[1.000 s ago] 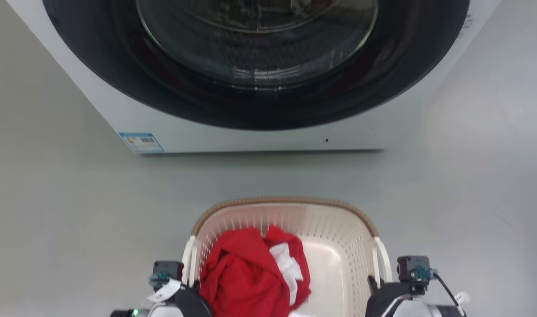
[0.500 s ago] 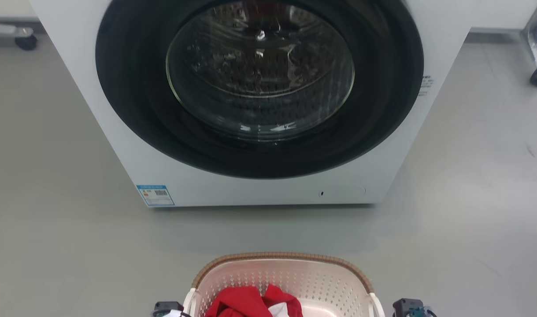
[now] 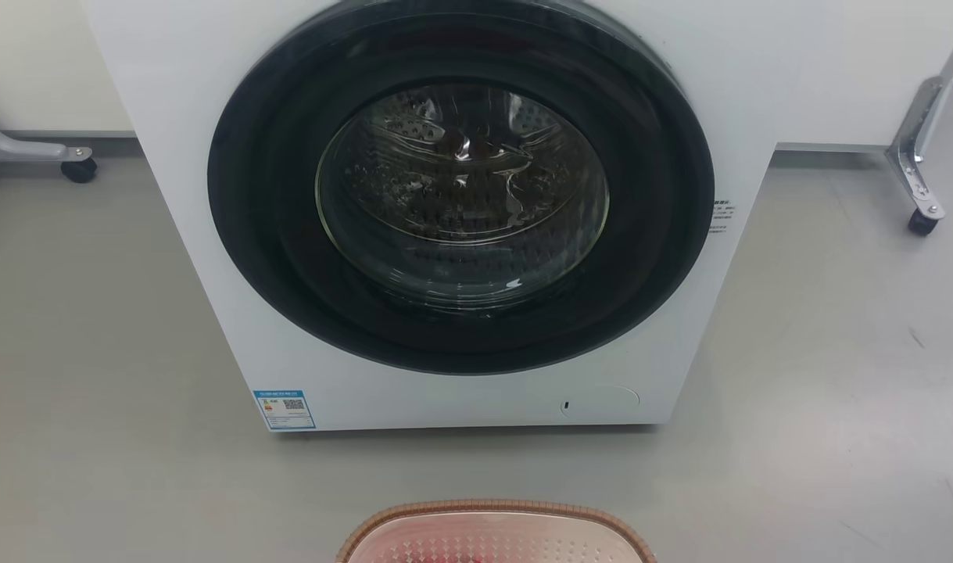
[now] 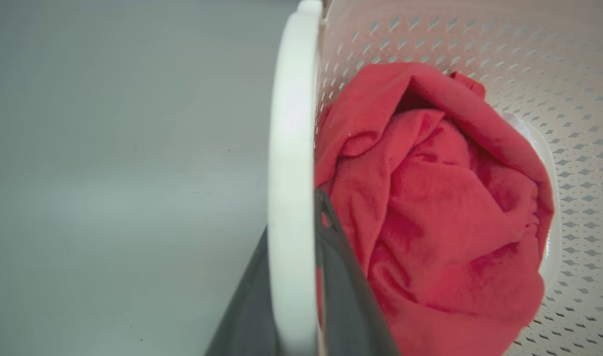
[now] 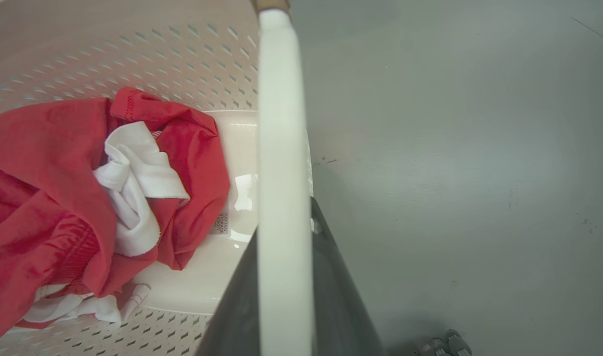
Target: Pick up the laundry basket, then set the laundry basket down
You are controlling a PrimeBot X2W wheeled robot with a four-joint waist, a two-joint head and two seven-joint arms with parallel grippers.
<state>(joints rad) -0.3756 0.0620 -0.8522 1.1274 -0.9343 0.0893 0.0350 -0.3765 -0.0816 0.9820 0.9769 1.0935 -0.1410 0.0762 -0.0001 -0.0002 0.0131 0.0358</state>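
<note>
the blue-edged sticker [image 3: 284,409] low on the white washing machine [image 3: 171,234] carries a qr code; you can't read its print, nor the small tag [image 5: 222,223] by the red garment [image 4: 430,207]. the laundry basket [image 3: 492,512] is in front of the machine: cream perforated plastic, brown woven-look rim, white cloth [image 5: 133,188] inside. your left gripper [image 4: 292,217] clamps one smooth white loop handle [image 4: 291,123], your right gripper [image 5: 284,217] the other handle [image 5: 281,123].
</note>
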